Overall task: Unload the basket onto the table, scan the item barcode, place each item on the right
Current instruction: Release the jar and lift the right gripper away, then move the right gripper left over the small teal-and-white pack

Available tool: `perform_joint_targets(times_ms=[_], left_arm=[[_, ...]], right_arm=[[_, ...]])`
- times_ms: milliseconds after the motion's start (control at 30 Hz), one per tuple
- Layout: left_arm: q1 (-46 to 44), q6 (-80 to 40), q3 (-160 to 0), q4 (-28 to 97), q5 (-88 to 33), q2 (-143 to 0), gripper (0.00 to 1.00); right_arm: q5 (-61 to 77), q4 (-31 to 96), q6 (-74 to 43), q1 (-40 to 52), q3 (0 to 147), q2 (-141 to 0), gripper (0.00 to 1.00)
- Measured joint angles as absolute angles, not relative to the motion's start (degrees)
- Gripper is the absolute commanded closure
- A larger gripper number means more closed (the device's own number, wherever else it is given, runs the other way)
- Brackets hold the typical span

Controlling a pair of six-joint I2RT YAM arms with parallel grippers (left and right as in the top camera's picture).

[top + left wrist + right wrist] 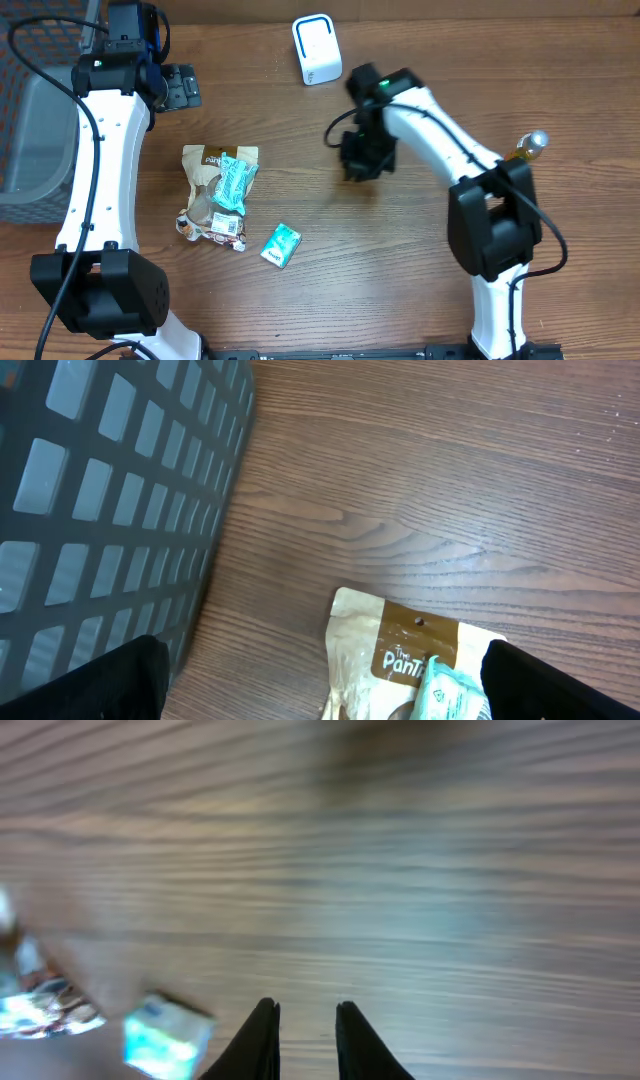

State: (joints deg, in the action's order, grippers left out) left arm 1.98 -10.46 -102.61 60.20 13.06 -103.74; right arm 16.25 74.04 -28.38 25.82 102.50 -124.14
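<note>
Your right gripper [362,158] hangs over bare wood just off the centre of the table [400,270], toward 2 o'clock, and it carries nothing. On its wrist view the fingers [262,1038] stand close together with a narrow slit of wood between them. Your left gripper [182,87] sits at 10 o'clock beside the grey basket [35,120], spread wide and empty.

Nothing is in front of the white scanner [317,48], which stands at 12 o'clock. The goods lie well apart from it. A small teal box [281,245] is at 7 o'clock, and at 9 o'clock a brown pouch [212,160] has a teal packet [236,182] lying on it. I judge the box to be your likeliest target, since a teal shape sits at 8 o'clock in the right wrist view. That picture is too blurred for me to be sure it is the box.

Here is what could go wrong:
- If you come down on the box with the fingers this close, they will not straddle it and will shove it across the wood instead.
- If you grip over the printed face, you hide the barcode from the scanner. From here you cannot tell which face carries it.
- If you go for the pouch, the packet on top may slide off or come up with it.
- The bottle [530,147] at 3 o'clock stands just beside the right arm, and a wide swing could topple it.
</note>
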Motion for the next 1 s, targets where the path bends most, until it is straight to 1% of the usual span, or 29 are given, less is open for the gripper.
perform_joint_targets(times_ms=[100, 167, 267, 300, 333, 367, 433, 667, 1000], left_arm=[[2.0, -10.5, -102.6, 60.2, 13.1, -103.7, 0.0], [2.0, -10.5, -102.6, 60.2, 13.1, -103.7, 0.0], [2.0, -10.5, -102.6, 60.2, 13.1, -103.7, 0.01], [2.0, -10.5, -102.6, 60.2, 13.1, -103.7, 0.0], [2.0, -10.5, -102.6, 60.2, 13.1, -103.7, 0.0], [2.0, -10.5, -102.6, 60.2, 13.1, -103.7, 0.0], [2.0, -10.5, -102.6, 60.2, 13.1, -103.7, 0.0], [2.0, -10.5, -102.6, 60.2, 13.1, -103.7, 0.01], [2.0, -10.5, -102.6, 60.2, 13.1, -103.7, 0.01]], right_arm=[[17.1, 71.2, -31.1, 28.7, 102.5, -124.1, 0.86], [17.6, 69.7, -32.1, 30.0, 102.5, -124.1, 0.82], [17.8, 65.6, -33.0, 31.1, 102.5, -124.1, 0.73], [18.0, 64.1, -33.2, 31.2, 102.5, -124.1, 0.79], [18.0, 62.6, -33.5, 31.2, 102.5, -124.1, 0.93], [18.2, 62.3, -33.8, 31.1, 102.5, -124.1, 0.96], [19.0, 63.0, -33.8, 30.9, 102.5, -124.1, 0.96], [20.2, 71.5, -33.9, 28.9, 102.4, -124.1, 0.96], [20.3, 76.6, -31.4, 28.8, 102.4, -124.1, 0.96]])
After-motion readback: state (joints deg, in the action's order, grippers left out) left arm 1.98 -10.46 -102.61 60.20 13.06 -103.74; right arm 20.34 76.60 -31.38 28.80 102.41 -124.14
